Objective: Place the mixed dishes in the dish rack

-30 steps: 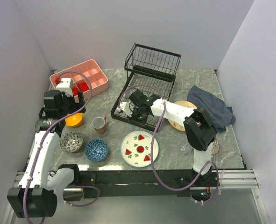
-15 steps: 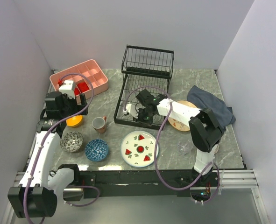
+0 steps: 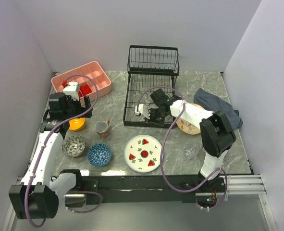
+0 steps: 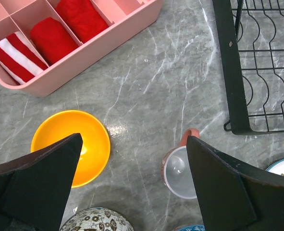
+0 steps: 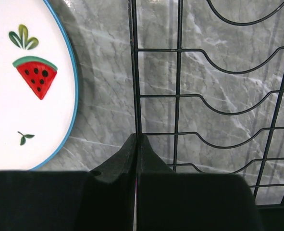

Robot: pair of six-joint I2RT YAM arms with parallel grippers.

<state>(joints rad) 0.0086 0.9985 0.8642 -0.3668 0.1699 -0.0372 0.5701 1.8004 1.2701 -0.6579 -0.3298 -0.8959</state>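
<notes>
Dish rack (image 3: 153, 60) wire is pinched by right gripper (image 5: 136, 144), watermelon plate (image 5: 26, 86) just beside; left gripper (image 4: 134, 139) spread above orange bowl (image 4: 65, 130).

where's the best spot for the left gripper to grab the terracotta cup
Take the terracotta cup by its rim, coming straight down with the open left gripper: one finger inside, one outside the wall. It stands upright, mouth up, and its small handle sticks out toward the dish rack, so pinch the side away from it.
</notes>
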